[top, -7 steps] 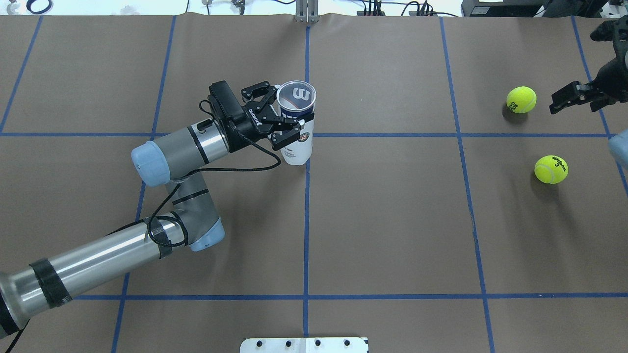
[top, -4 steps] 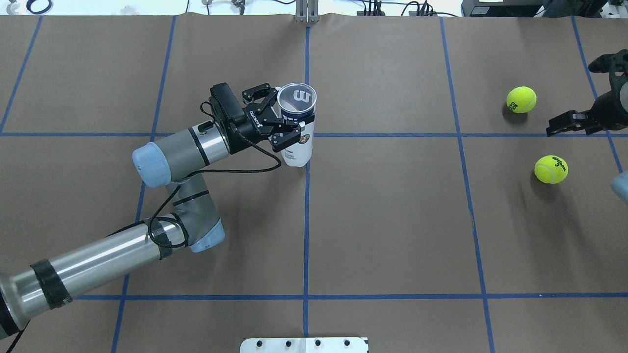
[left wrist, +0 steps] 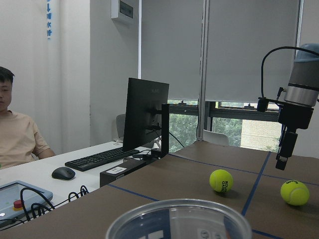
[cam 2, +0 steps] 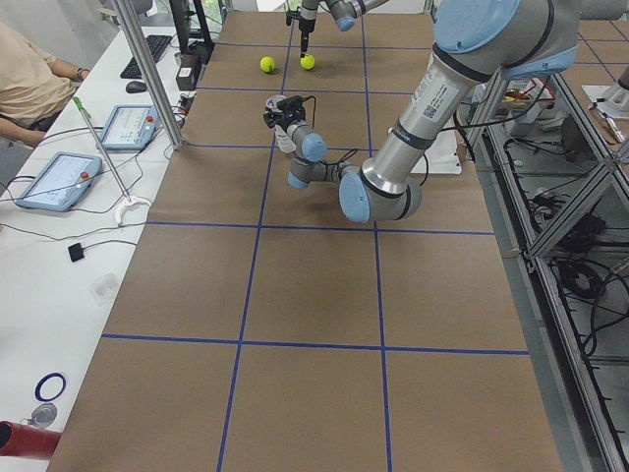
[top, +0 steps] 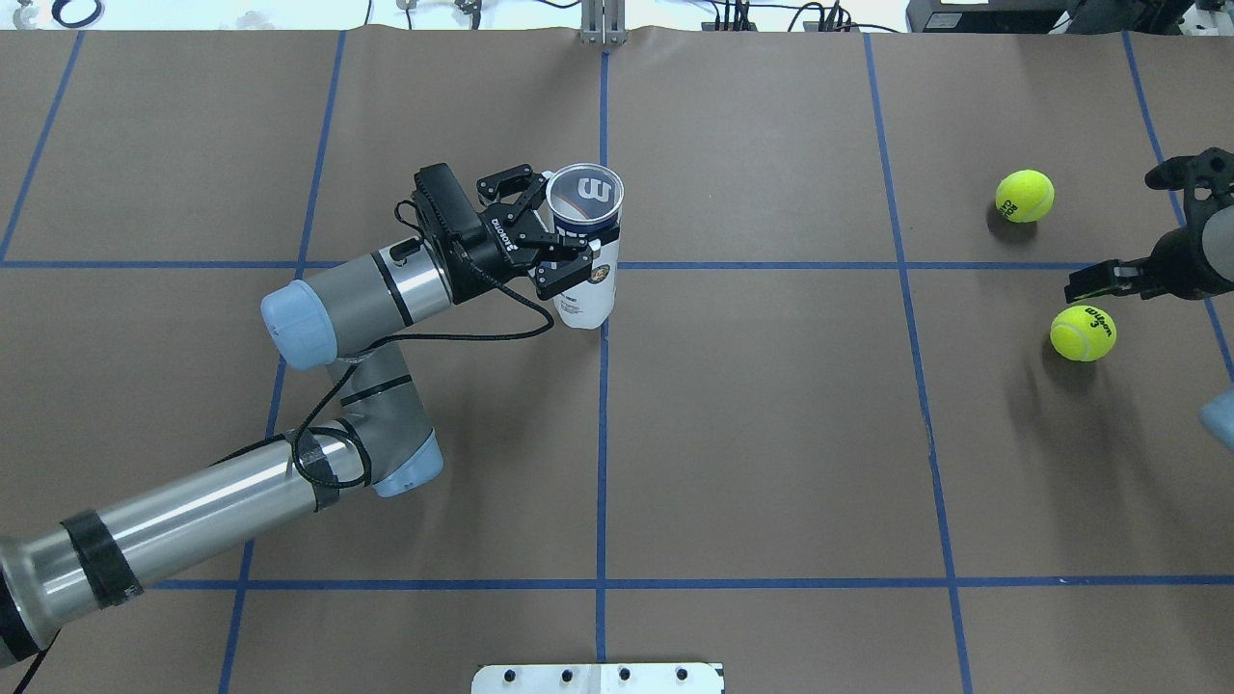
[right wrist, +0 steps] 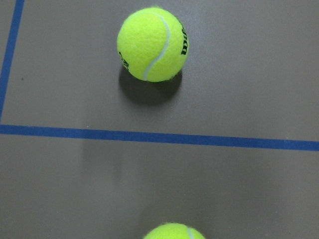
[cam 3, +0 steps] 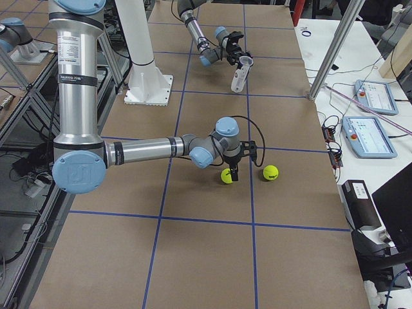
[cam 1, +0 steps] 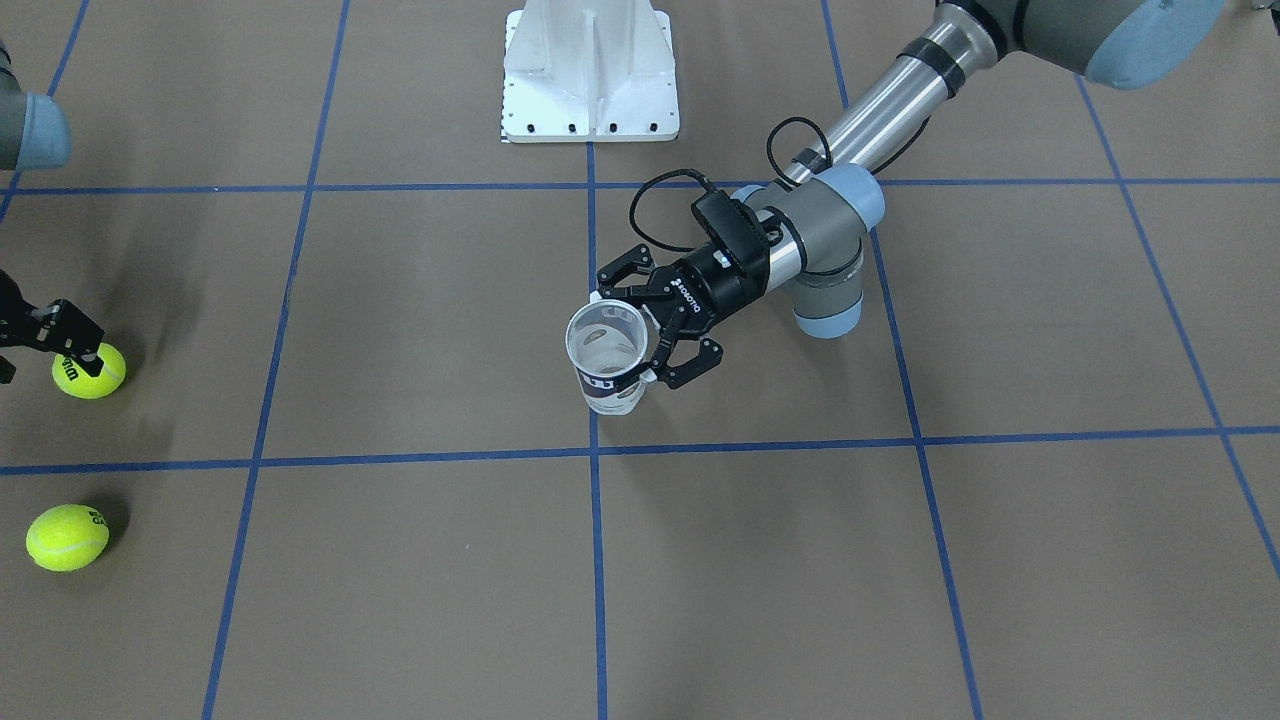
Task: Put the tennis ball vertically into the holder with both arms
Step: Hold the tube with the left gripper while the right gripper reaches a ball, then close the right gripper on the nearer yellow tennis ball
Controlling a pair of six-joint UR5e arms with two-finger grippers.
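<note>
holder [top: 590, 289] in left claw [top: 569, 226], mid-table | right claw [top: 1089, 284] over ball [top: 1083, 333]

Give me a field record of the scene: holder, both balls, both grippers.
holder: roughly upright, open end up, no ball seen inside
left gripper: shut on holder's upper part, gripping from the side
near ball: loose on table, on the robot's right
far ball: loose on table, farther from the robot
right gripper: points down between the balls, close by near ball, holds nothing; open or shut unclear
stage: no ball picked up yet
</note>
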